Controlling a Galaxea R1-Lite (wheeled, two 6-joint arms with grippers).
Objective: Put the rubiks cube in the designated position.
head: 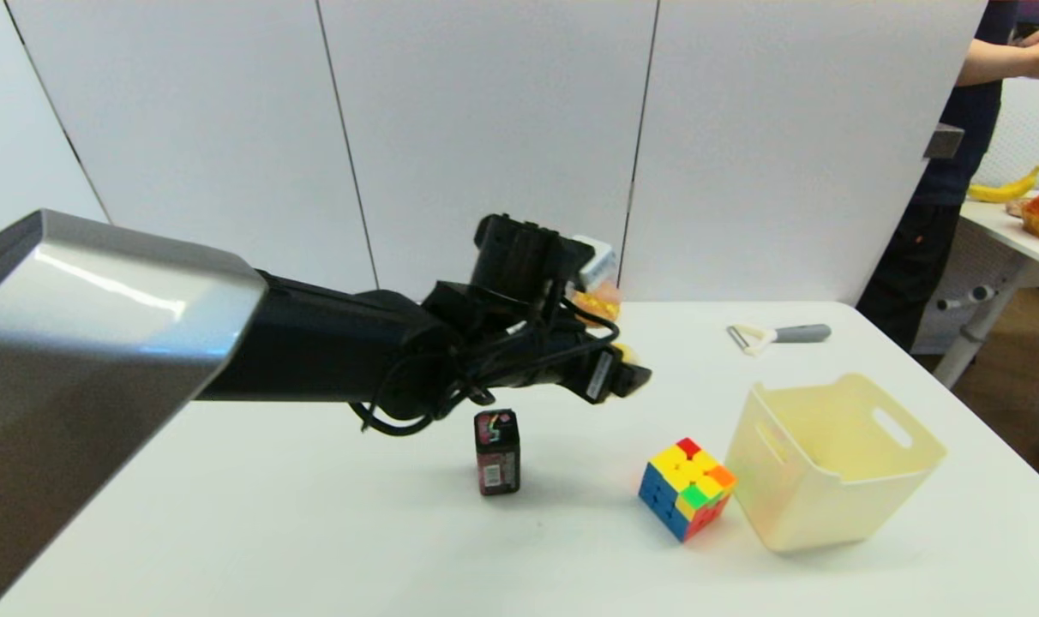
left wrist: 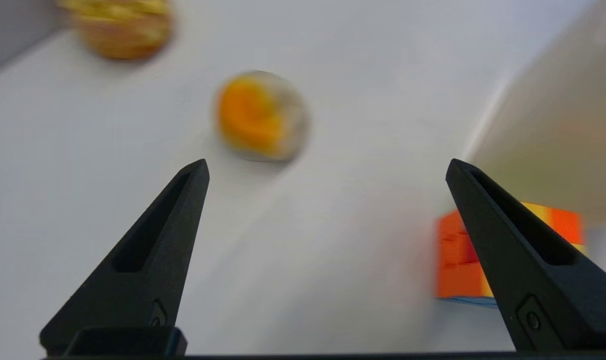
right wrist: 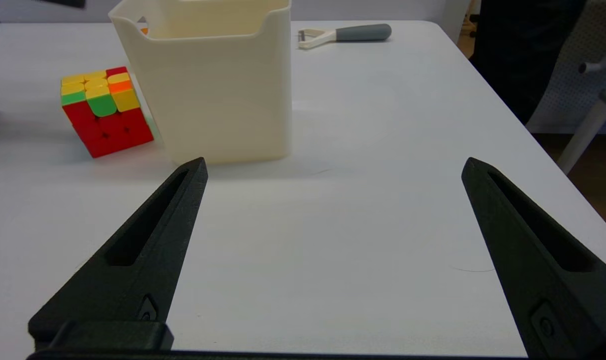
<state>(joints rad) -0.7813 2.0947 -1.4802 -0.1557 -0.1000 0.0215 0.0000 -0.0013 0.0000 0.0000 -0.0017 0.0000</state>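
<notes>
White bench (head: pixel 331 514) carried the nearby things. The rubiks cube (head: pixel 686 489) sat on it near the front, just beside a cream plastic bin (head: pixel 832 463) that stood on its right; whether the two touched could not be told. In the right wrist view the rubiks cube (right wrist: pixel 105 111) showed a red face and a mostly yellow top, close against the bin (right wrist: pixel 213 85).

The left gripper (head: pixel 624 377) hung above the bench, behind and to the left of the cube, at the end of the outstretched black left arm. Its fingers (left wrist: pixel 148 260) stood wide apart with nothing between them, and an orange side of the cube (left wrist: pixel 458 260) lay partly hidden behind one of them. A blurred round orange thing (left wrist: pixel 260 117) lay on the bench farther off.

The right gripper (right wrist: pixel 333 170) was out of the head view; its own camera showed its fingers spread wide and empty, low over the bench on the near side of the bin.

A small black box (head: pixel 496 452) stood upright left of the cube, and a grey-handled peeler (head: pixel 777 334) lay at the back.
</notes>
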